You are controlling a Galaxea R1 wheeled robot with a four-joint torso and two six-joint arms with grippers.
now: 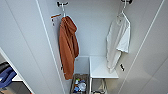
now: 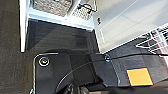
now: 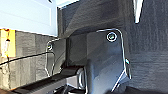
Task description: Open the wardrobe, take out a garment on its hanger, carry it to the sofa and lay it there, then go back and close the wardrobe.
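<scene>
The wardrobe (image 1: pixel 100 30) stands open in front of me, its white doors swung out to the left (image 1: pixel 22 37) and right (image 1: pixel 150 50). Inside on the right, the garment (image 1: pixel 117 42), a white T-shirt, hangs from a thin white hanger (image 1: pixel 123 11) hooked near the top. An orange hooded sweatshirt (image 1: pixel 68 45) hangs on the left on its own hanger. In the left wrist view the wardrobe's base (image 2: pixel 60 21) and one open door (image 2: pixel 125 22) sit above dark carpet. In the right wrist view a white door panel (image 3: pixel 27 15) is seen.
A white shelf (image 1: pixel 101 67) sits under the T-shirt, and a basket of small items (image 1: pixel 80 85) under the sweatshirt. Woven baskets (image 2: pixel 52 6) stand in the wardrobe's bottom. An orange square (image 2: pixel 139 77) is on my left gripper near a white wire rack (image 2: pixel 155 37). Something blue (image 1: pixel 6 75) lies beyond the left door.
</scene>
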